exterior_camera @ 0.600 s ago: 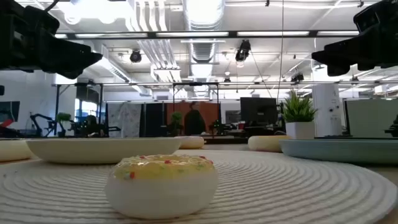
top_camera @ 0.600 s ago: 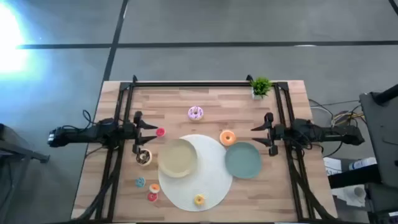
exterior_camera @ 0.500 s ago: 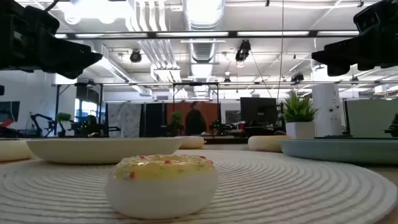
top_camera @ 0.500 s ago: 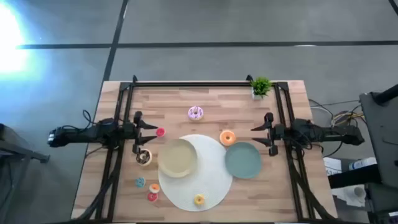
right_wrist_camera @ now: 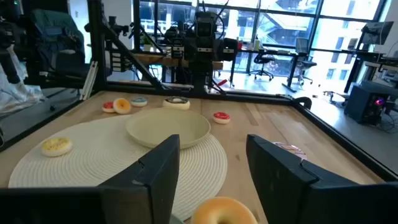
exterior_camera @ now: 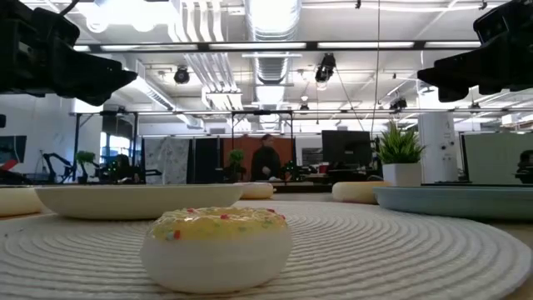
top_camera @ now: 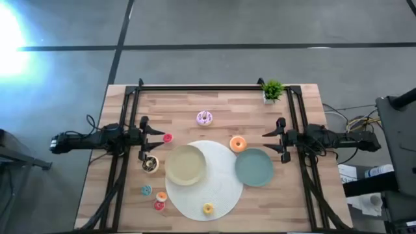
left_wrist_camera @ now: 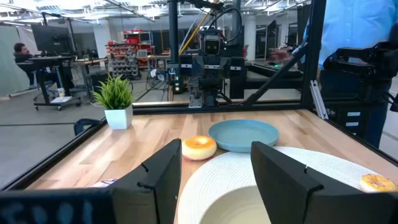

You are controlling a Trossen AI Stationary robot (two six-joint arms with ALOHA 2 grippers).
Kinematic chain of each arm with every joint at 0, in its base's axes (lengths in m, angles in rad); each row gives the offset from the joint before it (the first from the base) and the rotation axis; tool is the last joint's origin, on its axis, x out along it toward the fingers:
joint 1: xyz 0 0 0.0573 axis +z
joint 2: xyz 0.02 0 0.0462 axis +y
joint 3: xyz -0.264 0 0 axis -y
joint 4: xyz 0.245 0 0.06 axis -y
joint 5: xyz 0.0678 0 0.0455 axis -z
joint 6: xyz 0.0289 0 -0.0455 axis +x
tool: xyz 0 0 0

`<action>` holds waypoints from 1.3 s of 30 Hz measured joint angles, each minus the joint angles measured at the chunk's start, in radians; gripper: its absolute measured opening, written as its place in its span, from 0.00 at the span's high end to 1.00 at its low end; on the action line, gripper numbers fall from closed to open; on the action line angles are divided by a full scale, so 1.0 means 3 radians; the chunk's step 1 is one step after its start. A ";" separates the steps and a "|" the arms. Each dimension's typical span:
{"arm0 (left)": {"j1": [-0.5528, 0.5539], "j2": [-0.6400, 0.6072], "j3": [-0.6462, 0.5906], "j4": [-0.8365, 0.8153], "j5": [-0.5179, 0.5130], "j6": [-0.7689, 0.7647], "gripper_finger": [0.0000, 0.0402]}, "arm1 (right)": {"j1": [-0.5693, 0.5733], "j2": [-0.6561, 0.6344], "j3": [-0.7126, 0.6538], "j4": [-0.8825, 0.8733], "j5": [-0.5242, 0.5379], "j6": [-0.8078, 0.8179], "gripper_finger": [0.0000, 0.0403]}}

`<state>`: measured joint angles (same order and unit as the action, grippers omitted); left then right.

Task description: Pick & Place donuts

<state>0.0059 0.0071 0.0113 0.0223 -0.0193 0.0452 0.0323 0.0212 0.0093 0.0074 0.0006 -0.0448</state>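
Both arms hover level above the table and touch nothing. My left gripper (top_camera: 159, 140) is open near the left edge, above and beside a mini red donut (top_camera: 168, 138) and a chocolate donut (top_camera: 151, 164). My right gripper (top_camera: 265, 143) is open near the right edge, pointing at an orange-glazed donut (top_camera: 238, 144) (right_wrist_camera: 221, 211). A lilac-white donut (top_camera: 205, 117) lies farther back. A mini yellow donut (top_camera: 208, 208) (exterior_camera: 216, 246) rests on the white mat (top_camera: 221, 188). Blue (top_camera: 147, 190), orange (top_camera: 161, 195) and red (top_camera: 159, 205) minis lie near the front left.
A beige plate (top_camera: 186, 164) sits on the mat's left part, and a teal plate (top_camera: 253, 167) overlaps its right edge. A small potted plant (top_camera: 272, 91) stands at the far right corner. Black frame rails run along the left, right and far edges. A person shows in the room behind.
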 joint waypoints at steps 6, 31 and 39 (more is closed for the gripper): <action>-0.0001 0.0000 0.0001 0.0000 0.0000 0.0000 0.58 | 0.0000 0.0001 0.0001 -0.0001 0.0000 0.0000 0.56; -0.0001 0.0001 0.0001 -0.0001 0.0001 0.0000 0.58 | 0.0001 0.0001 0.0000 0.0000 0.0000 0.0000 0.56; -0.0001 0.0000 0.0001 0.0000 0.0000 0.0000 0.58 | 0.0001 0.0000 0.0001 -0.0001 -0.0001 0.0136 0.56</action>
<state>0.0057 0.0071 0.0116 0.0222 -0.0193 0.0452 0.0326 0.0213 0.0096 0.0072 0.0002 -0.0040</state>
